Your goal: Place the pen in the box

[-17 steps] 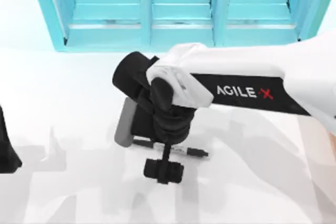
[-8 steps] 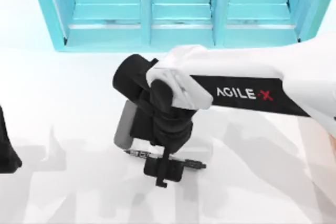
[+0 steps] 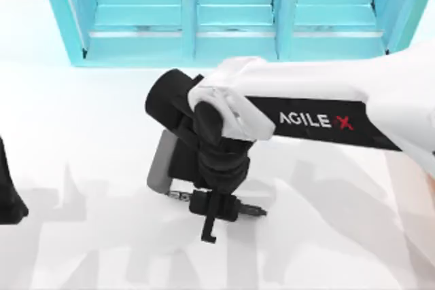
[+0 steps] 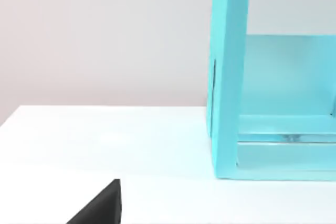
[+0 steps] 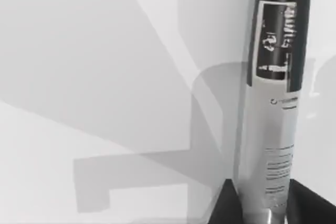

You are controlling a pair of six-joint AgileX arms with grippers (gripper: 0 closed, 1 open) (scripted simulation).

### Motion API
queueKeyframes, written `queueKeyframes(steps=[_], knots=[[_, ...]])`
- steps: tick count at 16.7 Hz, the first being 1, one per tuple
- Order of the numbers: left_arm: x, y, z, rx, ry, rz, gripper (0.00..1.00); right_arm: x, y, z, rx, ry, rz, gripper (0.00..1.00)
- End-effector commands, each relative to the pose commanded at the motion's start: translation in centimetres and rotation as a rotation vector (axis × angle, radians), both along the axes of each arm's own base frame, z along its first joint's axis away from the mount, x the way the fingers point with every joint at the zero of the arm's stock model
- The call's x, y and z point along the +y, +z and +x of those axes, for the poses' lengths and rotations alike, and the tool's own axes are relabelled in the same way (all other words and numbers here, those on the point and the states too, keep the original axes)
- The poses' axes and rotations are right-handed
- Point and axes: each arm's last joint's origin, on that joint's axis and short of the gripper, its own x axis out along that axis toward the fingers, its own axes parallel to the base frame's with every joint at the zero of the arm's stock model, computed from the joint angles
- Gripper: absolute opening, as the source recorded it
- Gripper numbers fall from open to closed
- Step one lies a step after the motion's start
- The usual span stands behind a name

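The pen [image 3: 255, 211], slim and black, lies across the white table in the middle of the top view, mostly covered by my right arm. My right gripper [image 3: 213, 208] sits over its middle. In the right wrist view the pen [image 5: 273, 103] shows its pale grey label, and a black finger [image 5: 223, 205] presses against each side of it at its near end. The box [image 3: 425, 198] is a light brown patch at the right edge, partly under the arm. My left gripper [image 3: 8, 198] is parked at the left edge.
A large turquoise shelf unit [image 3: 231, 11] with three compartments stands along the back of the table; its side wall [image 4: 228, 77] faces the left wrist camera. White tabletop surrounds the pen on all sides.
My right gripper has shifted back over the pen and its fingers have drawn in around it. The pen has turned slightly, its left end now showing.
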Motion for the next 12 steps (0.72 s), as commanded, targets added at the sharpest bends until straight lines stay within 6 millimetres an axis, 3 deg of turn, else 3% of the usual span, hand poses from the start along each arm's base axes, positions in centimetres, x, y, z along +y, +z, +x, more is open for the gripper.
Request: queueKeyframes(steps=[10, 12], knots=[[0.0, 0.0, 0.0, 0.0, 0.0, 0.0, 1.0, 0.1, 8.8, 0.0, 0.0, 0.0, 0.0, 0.0], [0.0, 0.0, 0.0, 0.0, 0.0, 0.0, 1.0, -0.1, 9.8, 0.0, -0.003, -0.003, 0.004, 0.0]])
